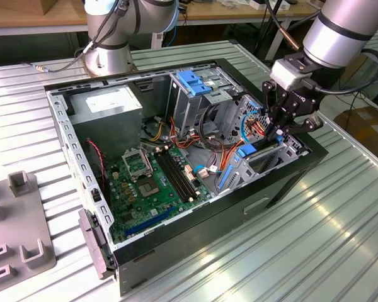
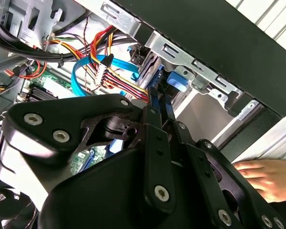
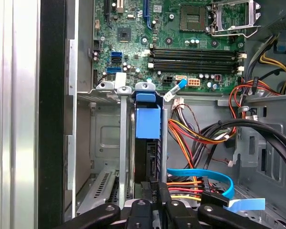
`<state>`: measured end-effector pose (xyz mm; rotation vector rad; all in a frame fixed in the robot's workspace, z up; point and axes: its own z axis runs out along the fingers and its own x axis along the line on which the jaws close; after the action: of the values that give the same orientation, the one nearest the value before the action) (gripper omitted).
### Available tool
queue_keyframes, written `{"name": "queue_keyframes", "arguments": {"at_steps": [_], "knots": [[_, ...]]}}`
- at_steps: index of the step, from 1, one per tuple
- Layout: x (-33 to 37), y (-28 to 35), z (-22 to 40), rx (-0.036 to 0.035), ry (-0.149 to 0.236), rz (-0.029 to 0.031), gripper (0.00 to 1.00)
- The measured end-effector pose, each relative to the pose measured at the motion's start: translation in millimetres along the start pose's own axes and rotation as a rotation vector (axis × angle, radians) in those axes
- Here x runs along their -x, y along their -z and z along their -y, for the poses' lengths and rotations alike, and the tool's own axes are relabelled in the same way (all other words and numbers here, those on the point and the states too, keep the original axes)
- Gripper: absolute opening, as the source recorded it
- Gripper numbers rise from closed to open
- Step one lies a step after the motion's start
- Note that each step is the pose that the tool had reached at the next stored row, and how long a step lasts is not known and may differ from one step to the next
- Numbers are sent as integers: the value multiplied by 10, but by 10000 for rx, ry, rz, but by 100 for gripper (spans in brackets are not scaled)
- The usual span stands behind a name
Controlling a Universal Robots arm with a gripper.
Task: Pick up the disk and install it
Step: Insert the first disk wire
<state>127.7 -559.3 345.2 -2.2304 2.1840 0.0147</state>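
Exterior view: my gripper (image 1: 278, 130) stands over the case's (image 1: 290, 182) front drive cage. First wrist view: the disk (image 3: 147, 143) sits edge-up in the cage, fingers closed on its top edge. Rigid, fairly heavy, shock-sensitive; hold its edges. Second wrist view: a hand (image 2: 269, 177) rests outside the case.

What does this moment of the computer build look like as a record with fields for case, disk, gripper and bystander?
case: open computer case on a ribbed metal table
disk: blue-bracketed disk standing on edge in the drive cage
gripper: gripper down at the cage, over the disk
bystander: a hand resting beside the case
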Motion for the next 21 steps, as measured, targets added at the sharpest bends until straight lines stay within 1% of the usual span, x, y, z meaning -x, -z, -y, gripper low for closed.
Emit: {"name": "queue_keyframes", "arguments": {"at_steps": [2,4,7,11,12,14,18,21], "knots": [[-1,1,0,-1,-1,18,17],[0,3,0,-2,-2,67,17],[0,11,0,-2,-9,108,17],[-16,12,0,-4,-26,228,17],[-26,12,0,-4,-30,287,17],[-45,13,-1,-4,-40,366,17],[-66,14,-1,-4,-60,373,17],[-67,12,-1,-7,-119,374,17]]}}
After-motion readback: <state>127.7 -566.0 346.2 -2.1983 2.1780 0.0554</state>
